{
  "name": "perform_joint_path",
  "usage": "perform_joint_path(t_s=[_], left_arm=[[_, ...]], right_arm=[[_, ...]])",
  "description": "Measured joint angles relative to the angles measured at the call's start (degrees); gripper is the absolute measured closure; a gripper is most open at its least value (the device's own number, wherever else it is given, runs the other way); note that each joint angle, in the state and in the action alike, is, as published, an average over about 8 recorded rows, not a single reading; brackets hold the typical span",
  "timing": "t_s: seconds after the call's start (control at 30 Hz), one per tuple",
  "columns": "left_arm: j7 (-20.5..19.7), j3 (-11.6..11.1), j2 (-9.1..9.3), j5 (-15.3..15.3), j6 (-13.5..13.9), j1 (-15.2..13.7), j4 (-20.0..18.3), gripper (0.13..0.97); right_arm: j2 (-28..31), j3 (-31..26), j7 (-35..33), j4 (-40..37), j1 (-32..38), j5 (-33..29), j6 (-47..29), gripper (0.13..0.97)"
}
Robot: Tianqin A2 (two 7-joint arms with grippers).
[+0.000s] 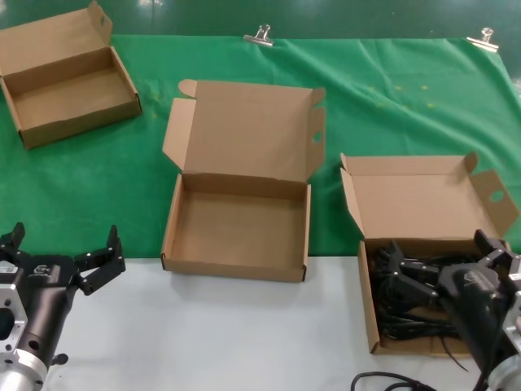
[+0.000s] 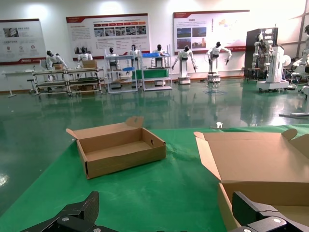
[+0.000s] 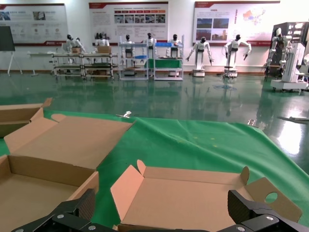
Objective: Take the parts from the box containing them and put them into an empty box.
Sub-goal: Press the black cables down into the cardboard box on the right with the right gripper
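While the right gripper [image 1: 444, 261] hangs spread wide over the cord box [image 1: 423, 195], its arm hides much of the black power cords [image 1: 407, 301] heaped inside. Beside it, the squarish box [image 1: 236, 236] lies bare. Left gripper [image 1: 65, 257] waits, fingers spread.

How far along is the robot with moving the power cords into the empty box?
Nothing looks done yet: the empty box in the middle holds no cords, and the black power cords all lie in the box on the right. In hand: the right gripper is open over those cords, gripping nothing. The left gripper waits open at the near left. Every cord is left to move.
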Motion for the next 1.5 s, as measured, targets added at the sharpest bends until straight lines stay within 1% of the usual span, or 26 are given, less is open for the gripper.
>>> perform_joint_path(t_s=[0.53,0.73,0.87,1.03,1.17,1.23,1.37,1.5], left_arm=[[0.0,0.0,0.0,0.0,0.0,0.0,0.0,0.132],[0.0,0.0,0.0,0.0,0.0,0.0,0.0,0.132],[0.0,0.0,0.0,0.0,0.0,0.0,0.0,0.132],[0.0,0.0,0.0,0.01,0.0,0.0,0.0,0.132],[0.0,0.0,0.0,0.01,0.0,0.0,0.0,0.132],[0.0,0.0,0.0,0.01,0.0,0.0,0.0,0.132],[0.0,0.0,0.0,0.01,0.0,0.0,0.0,0.132],[0.0,0.0,0.0,0.01,0.0,0.0,0.0,0.132]], right_arm=[[0.65,-0.36,0.03,0.09,-0.2,0.21,0.47,0.129],[3.51,-2.02,0.21,0.33,-0.79,1.55,2.1,0.129],[7.12,-4.73,-0.15,0.7,-0.67,4.07,3.88,0.129],[15.5,-12.18,-3.01,1.53,1.18,11.23,7.87,0.129],[23.55,-20.91,-8.75,1.97,4.98,19.71,11.54,0.129],[27.35,-26.02,-13.14,2.03,7.88,24.55,13.35,0.129],[34.21,-37.69,-24.25,1.88,15.63,34.86,17.11,0.129],[38.66,-48.82,-35.24,1.28,24.4,43.56,20.51,0.129]])
